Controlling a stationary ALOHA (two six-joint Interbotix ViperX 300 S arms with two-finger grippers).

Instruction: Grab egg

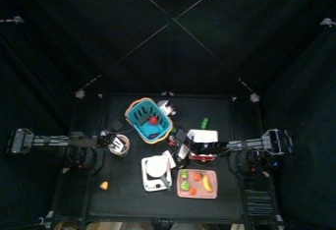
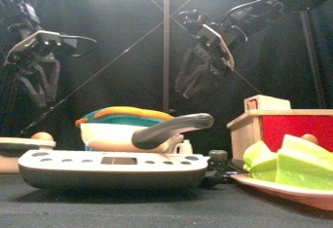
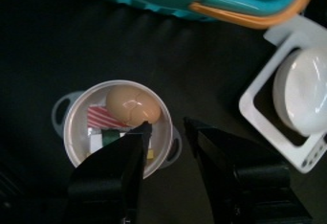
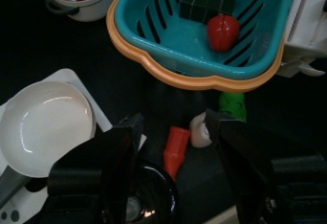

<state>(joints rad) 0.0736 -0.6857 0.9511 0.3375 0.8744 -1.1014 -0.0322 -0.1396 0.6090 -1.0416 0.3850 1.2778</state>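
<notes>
egg (image 3: 128, 102) looks smooth and matte, sitting in a small pot (image 3: 76, 123) with a plain white plastic look. teal basket (image 4: 192, 36) is glossy plastic with an orange rim, white scale (image 2: 117, 169) is smooth plastic too, tabletop (image 3: 192, 75) is flat matte black, curtains look like cloth

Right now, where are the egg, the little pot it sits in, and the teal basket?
egg (image 3: 128, 103), left wrist view, middle of its shell.
pot (image 3: 71, 137), left wrist view, its rim.
teal basket (image 4: 262, 51), right wrist view, its inner wall.
</notes>
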